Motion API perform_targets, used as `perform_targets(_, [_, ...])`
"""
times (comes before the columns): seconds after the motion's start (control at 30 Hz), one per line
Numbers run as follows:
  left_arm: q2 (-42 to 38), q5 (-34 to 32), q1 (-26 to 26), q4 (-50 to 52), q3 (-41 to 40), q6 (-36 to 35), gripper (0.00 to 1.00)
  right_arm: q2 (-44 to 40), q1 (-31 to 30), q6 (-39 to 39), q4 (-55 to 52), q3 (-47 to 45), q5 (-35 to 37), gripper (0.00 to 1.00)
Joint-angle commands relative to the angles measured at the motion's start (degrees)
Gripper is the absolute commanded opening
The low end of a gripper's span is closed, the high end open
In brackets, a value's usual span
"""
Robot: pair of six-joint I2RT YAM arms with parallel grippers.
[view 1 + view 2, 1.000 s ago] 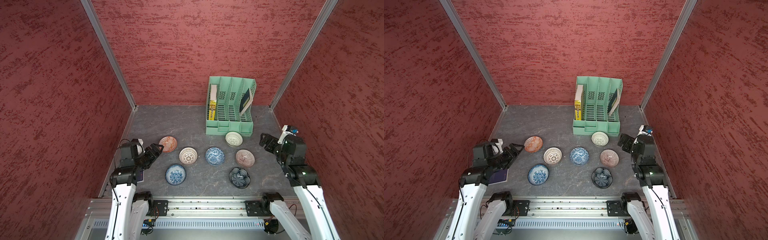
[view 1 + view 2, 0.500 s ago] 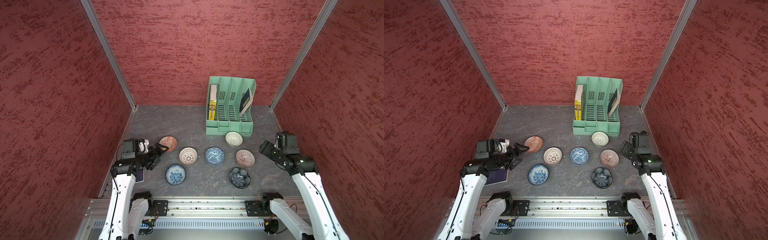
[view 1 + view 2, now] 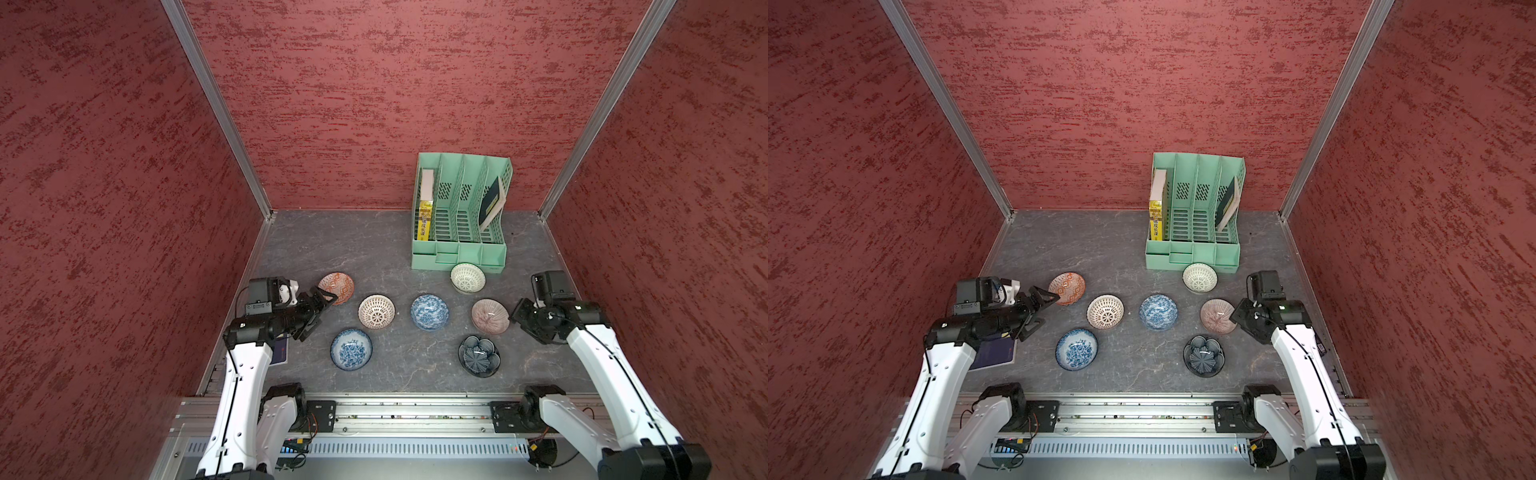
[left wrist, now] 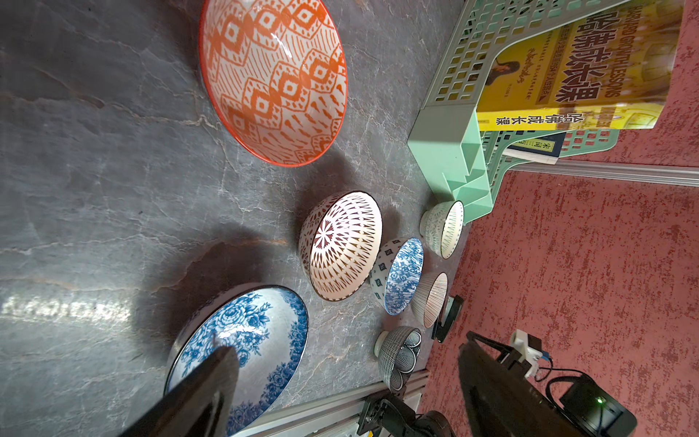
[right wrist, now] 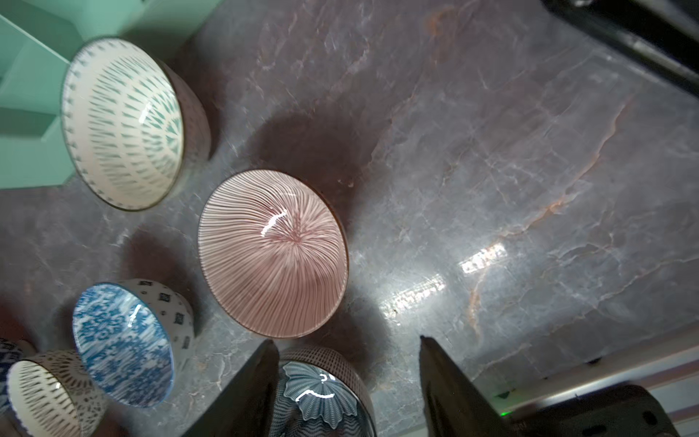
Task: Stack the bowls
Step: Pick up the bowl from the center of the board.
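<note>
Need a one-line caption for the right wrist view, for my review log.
Open right pincer poised near the pinkish striped bowl, with the dark flower bowl beside it; nothing gripped.

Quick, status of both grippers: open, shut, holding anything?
Left gripper: open, holding nothing.
Right gripper: open, jaws apart with nothing between them.

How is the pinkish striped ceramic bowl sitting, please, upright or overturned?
Upright: the pinkish striped ceramic bowl shows its empty inside, rim up, on the grey marbled tabletop.
</note>
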State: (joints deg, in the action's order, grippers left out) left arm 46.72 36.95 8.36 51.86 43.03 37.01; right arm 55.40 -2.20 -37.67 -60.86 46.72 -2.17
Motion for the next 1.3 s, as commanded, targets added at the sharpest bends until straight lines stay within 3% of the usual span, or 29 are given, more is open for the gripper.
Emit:
perform_targets(0.0, [0.2, -0.9, 0.2, -1.8, -1.0, -1.1, 0.95, 1.0, -0.3, -3.7, 4.1, -2.1, -0.9, 0.57])
perform_targets(0.27, [0.5, -0.7, 0.8, -2.3, -1.1, -1.4, 0.95, 5.3, -0.4, -4.2, 8.0, -5.2, -0.4, 0.56])
perform_targets(0.57, [0.6, -0.1, 0.9, -2.5, -1.1, -1.5, 0.95, 8.8, -0.3, -3.5, 10.6, -5.4, -0.1, 0.45])
perform_targets(0.97, [0.3, 0.3, 0.9, -2.5, -1.3, -1.7, 0.95, 12.8, -0.3, -2.9, 13.7, -5.7, -0.5, 0.36])
perform_targets(1.27, [-0.1, 0.2, 0.9, -2.6, -1.3, -1.7, 0.95, 14.4, -0.3, -2.7, 15.2, -6.4, -0.9, 0.22])
